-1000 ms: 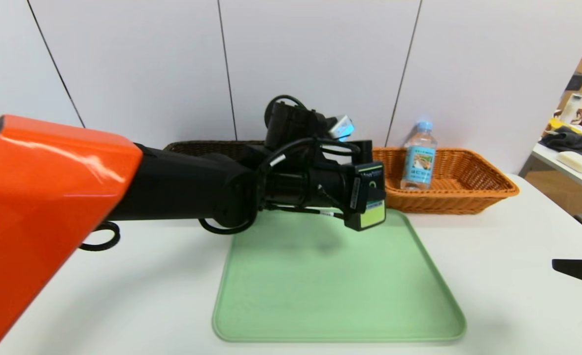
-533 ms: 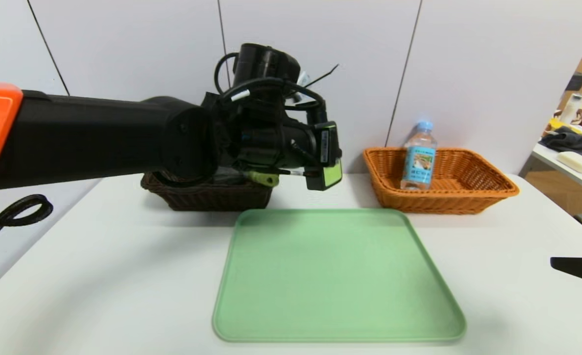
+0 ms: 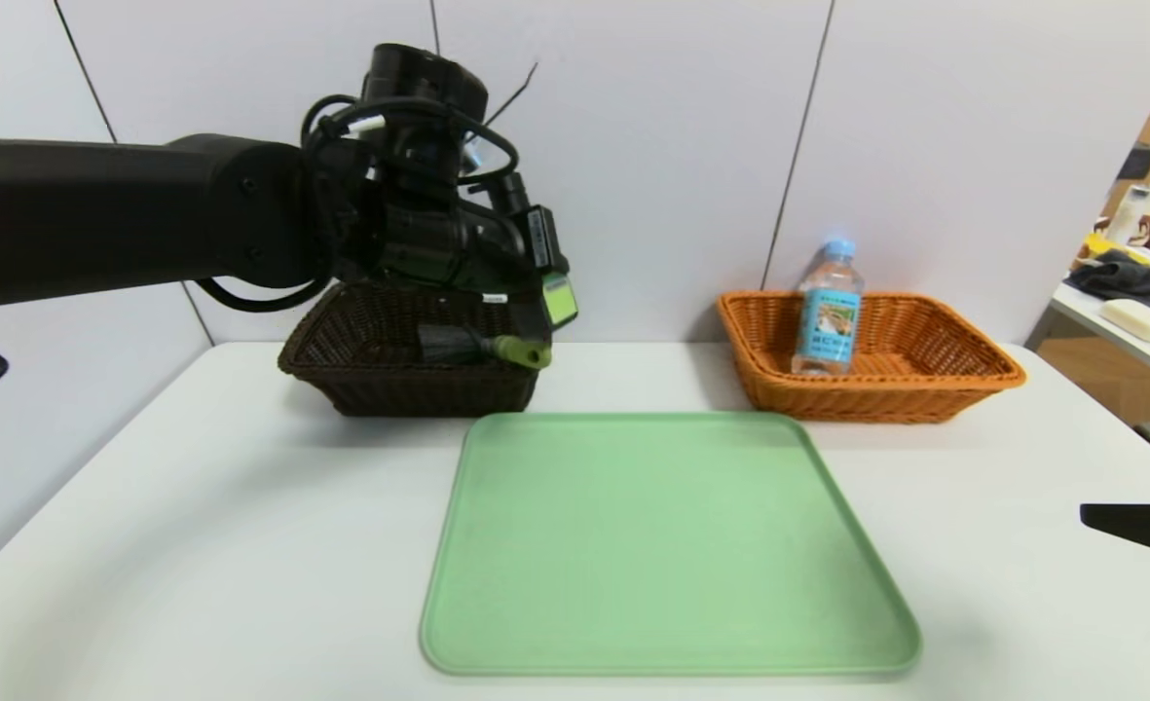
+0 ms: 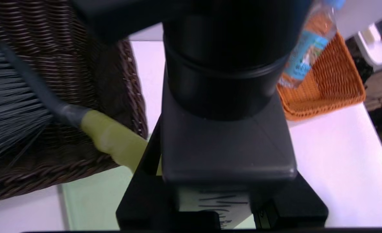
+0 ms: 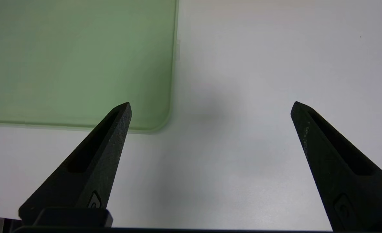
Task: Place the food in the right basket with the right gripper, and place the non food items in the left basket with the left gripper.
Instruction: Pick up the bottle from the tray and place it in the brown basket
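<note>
You've got the left gripper [image 3: 545,307] clamped on the pump bottle [image 4: 223,64], up over the dark left basket [image 3: 341,385] w/ the brush [image 3: 482,346] inside. Right gripper [image 5: 210,106] hangs apart beside the tray [image 3: 662,545]. Water bottle [image 3: 829,307] stands in the orange basket [image 3: 964,375].

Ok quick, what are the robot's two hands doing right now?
left gripper: jaws closed on the black pump bottle, by the dark basket.
right gripper: jaws open, holding nothing.

Dark brown wicker basket [image 3: 409,375], orange wicker basket [image 3: 886,375], pale green tray [image 3: 667,545], white table [image 3: 195,545], grey-bristled olive-handled brush [image 3: 482,348], blue-labelled clear bottle [image 3: 830,310].
</note>
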